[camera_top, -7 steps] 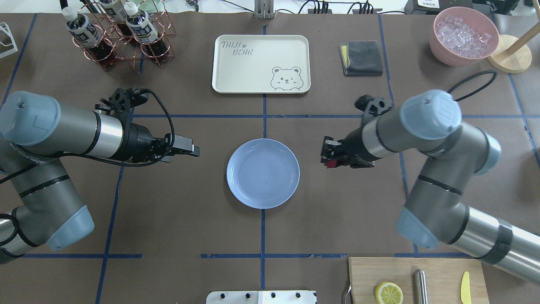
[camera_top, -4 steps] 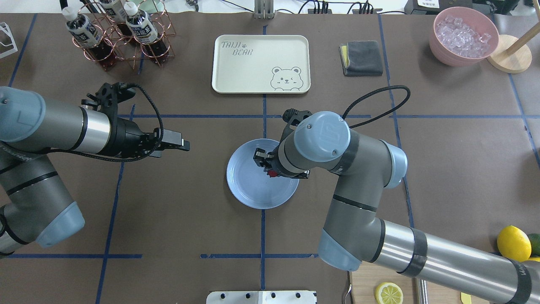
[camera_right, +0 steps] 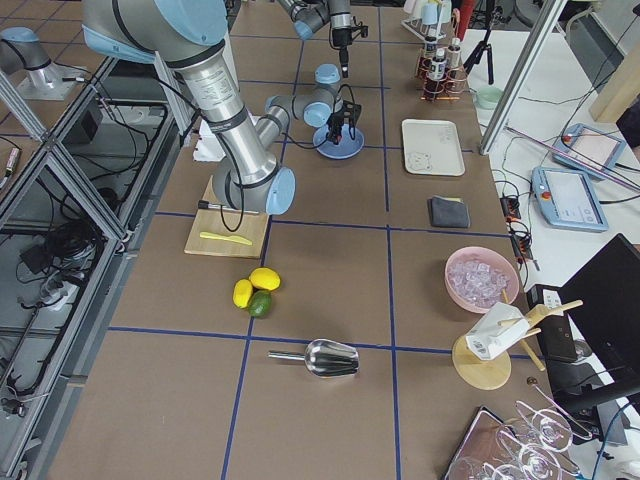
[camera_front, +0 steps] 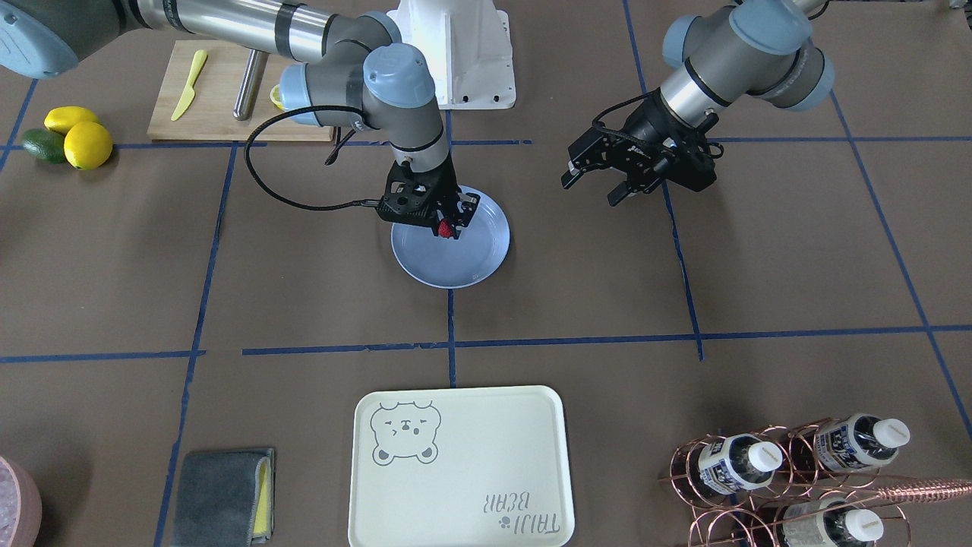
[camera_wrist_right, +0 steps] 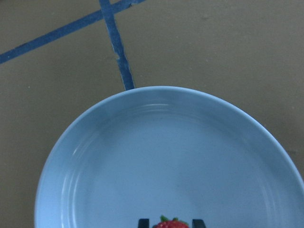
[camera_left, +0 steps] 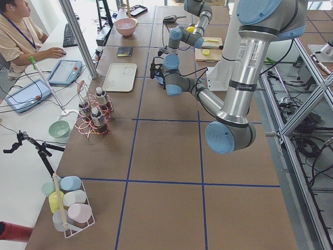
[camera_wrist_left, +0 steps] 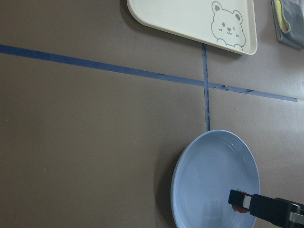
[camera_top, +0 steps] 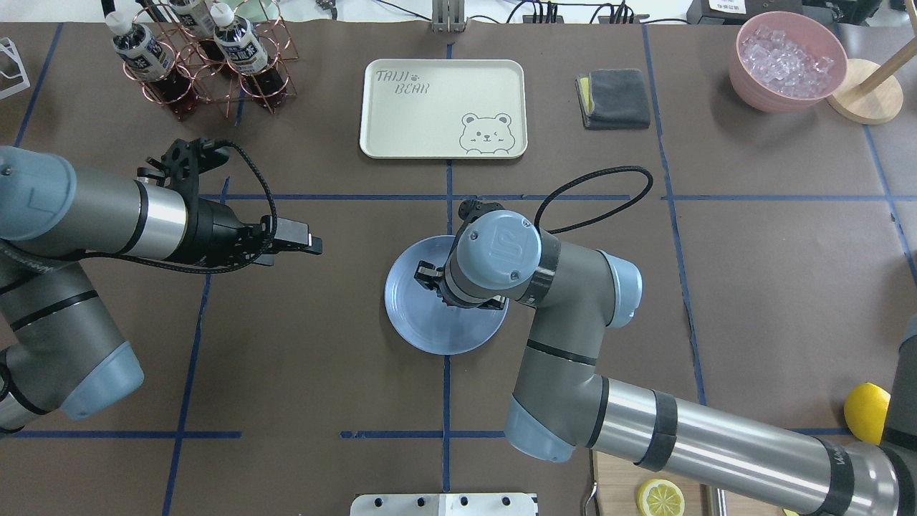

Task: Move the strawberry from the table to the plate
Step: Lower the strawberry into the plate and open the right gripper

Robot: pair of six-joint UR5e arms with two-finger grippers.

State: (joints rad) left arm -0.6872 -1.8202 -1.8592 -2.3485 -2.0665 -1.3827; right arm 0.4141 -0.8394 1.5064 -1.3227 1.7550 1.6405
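Note:
The strawberry [camera_front: 446, 229] is a small red berry held between the fingertips of my right gripper [camera_front: 449, 223], which is shut on it low over the light blue plate [camera_front: 456, 266]. The right wrist view has the strawberry [camera_wrist_right: 170, 223] at its bottom edge between two dark fingertips [camera_wrist_right: 143, 222], with the plate [camera_wrist_right: 166, 142] filling the frame below. I cannot tell whether the berry touches the plate. From overhead, the right wrist hides the berry above the plate [camera_top: 423, 322]. My left gripper [camera_front: 590, 190] hovers open and empty, well to the plate's side.
A cream bear-print tray [camera_top: 444, 107] lies beyond the plate. A copper bottle rack [camera_top: 200, 64], a grey cloth [camera_top: 615, 99] and a pink bowl of ice [camera_top: 786, 61] stand along the far edge. Two lemons and an avocado [camera_front: 68, 137] sit beside a cutting board [camera_front: 220, 95].
My right arm swung left with the strawberry, from beside the plate to over its middle. The left arm drew back a little to the left.

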